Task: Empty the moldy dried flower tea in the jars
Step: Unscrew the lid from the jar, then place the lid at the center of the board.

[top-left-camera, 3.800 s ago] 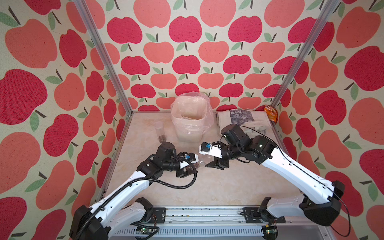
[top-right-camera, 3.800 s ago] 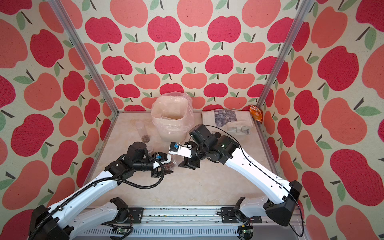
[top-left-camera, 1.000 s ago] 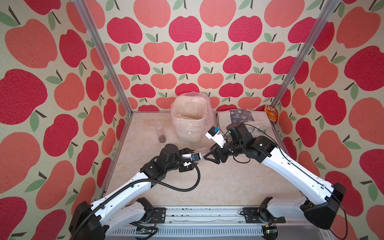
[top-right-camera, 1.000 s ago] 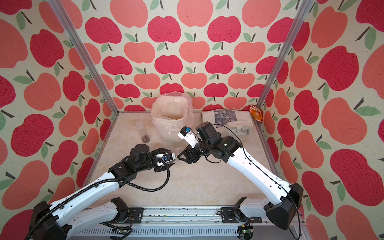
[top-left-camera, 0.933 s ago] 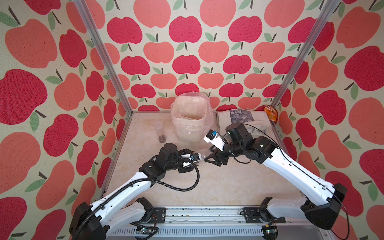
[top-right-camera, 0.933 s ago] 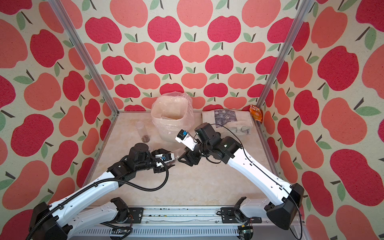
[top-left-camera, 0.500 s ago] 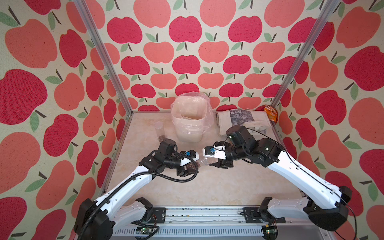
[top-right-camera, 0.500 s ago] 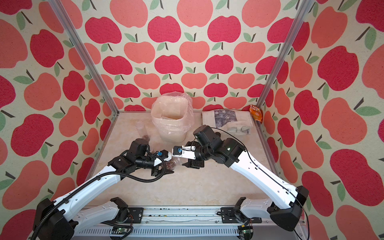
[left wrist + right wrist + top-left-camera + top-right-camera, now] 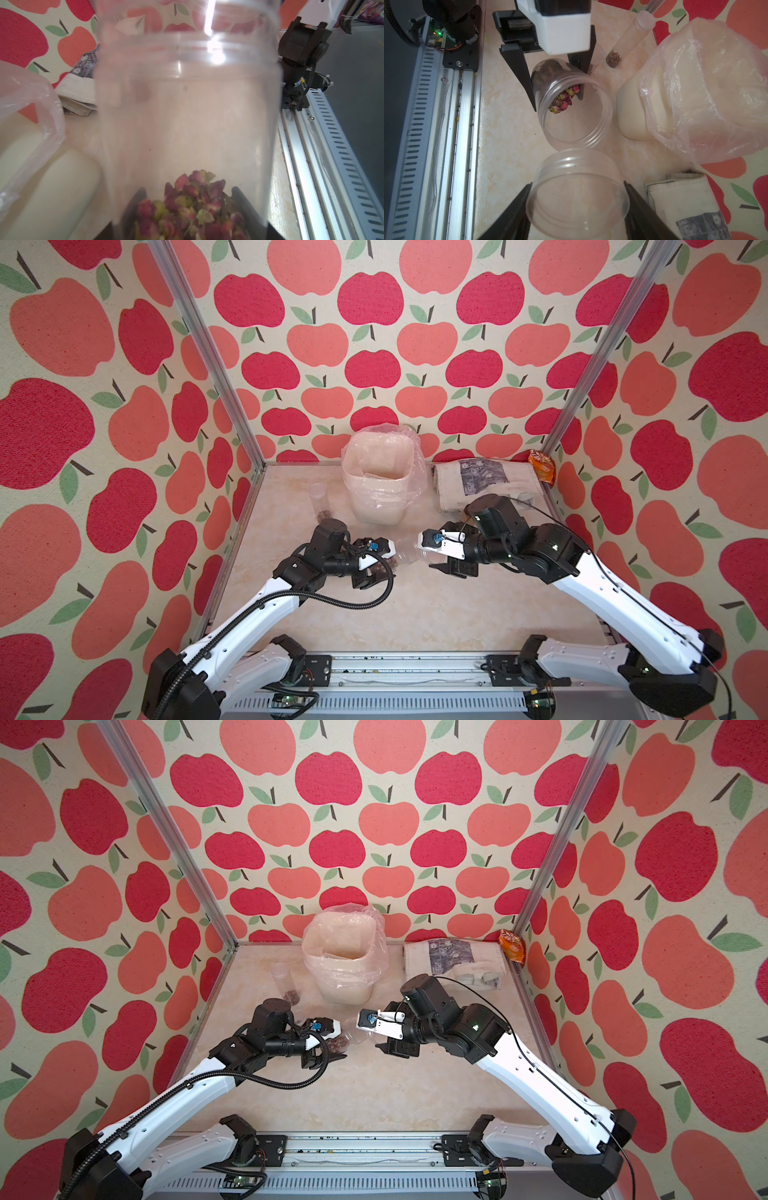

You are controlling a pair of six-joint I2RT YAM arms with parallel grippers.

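2 grips, mid-frame: left gripper clamps the tilted open jar, right gripper its lid (clear); tea could spill short of the bin.

We find no text, label, brand or number that we can read. The dark printed patch on the folded cloth bag, right of centre, is too blurred, and the orange packet further right shows no legible lettering.
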